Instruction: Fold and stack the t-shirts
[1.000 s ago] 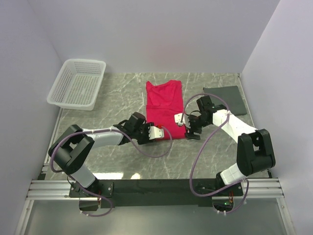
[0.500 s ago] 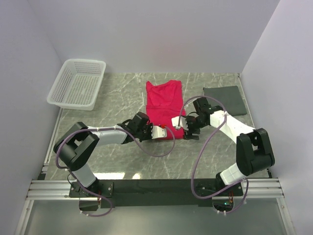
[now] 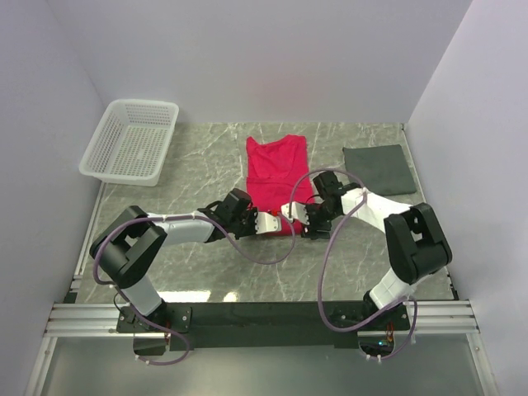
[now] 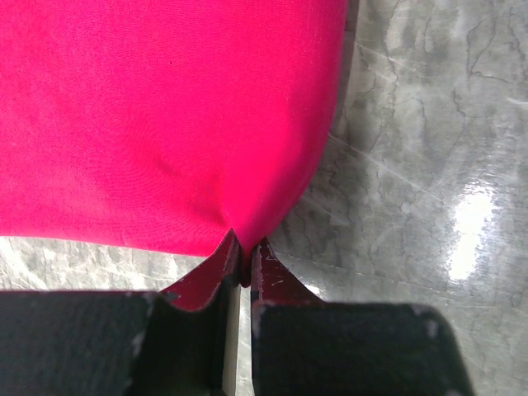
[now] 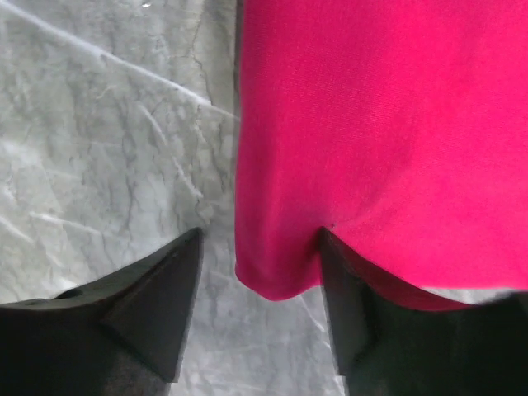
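At the near hem of the crimson-red soft fabric t-shirt [image 3: 277, 169], the left gripper [image 4: 245, 252] pinches its cloth; the right gripper [image 5: 260, 247] straddles it, jaws wide.

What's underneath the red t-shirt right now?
The grey marbled table shows all around the t-shirt, so it lies on that. Anything directly beneath is hidden by fabric.

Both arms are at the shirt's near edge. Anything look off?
Only an uneven grip: the left end effector is shut on one near corner of the t-shirt, while the right end effector straddles the other corner, open.
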Available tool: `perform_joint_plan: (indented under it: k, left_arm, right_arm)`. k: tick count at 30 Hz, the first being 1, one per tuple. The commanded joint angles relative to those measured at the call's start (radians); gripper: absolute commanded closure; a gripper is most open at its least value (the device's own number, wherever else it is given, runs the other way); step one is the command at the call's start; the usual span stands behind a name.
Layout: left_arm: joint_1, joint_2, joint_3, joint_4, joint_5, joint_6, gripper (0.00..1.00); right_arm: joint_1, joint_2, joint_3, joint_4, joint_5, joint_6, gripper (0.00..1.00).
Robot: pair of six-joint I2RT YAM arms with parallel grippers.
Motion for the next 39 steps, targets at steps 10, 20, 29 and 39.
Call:
perform_joint_plan:
  k: [10,20,29,39]
  left_arm:
    - [-0.008,-0.063,0.007,-0.037,0.041,-0.037,0.98]
    - [-0.008,-0.163,0.004,-0.153,0.198,-0.050,0.99]
    - [0.001,-0.224,0.047,-0.264,0.315,-0.075,0.99]
    - [0.209,0.002,0.356,-0.158,0.321,-0.168,1.00]
  right_arm:
    - [0.023,0.061,0.047,0.025,0.044,0.131,0.89]
    - [-0.111,-0.017,0.167,-0.350,-0.220,0.066,1.00]
    - [-0.148,-0.082,0.234,-0.435,-0.318,0.129,1.00]
    - [-0.210,0.214,0.672,-0.334,-0.229,0.419,1.00]
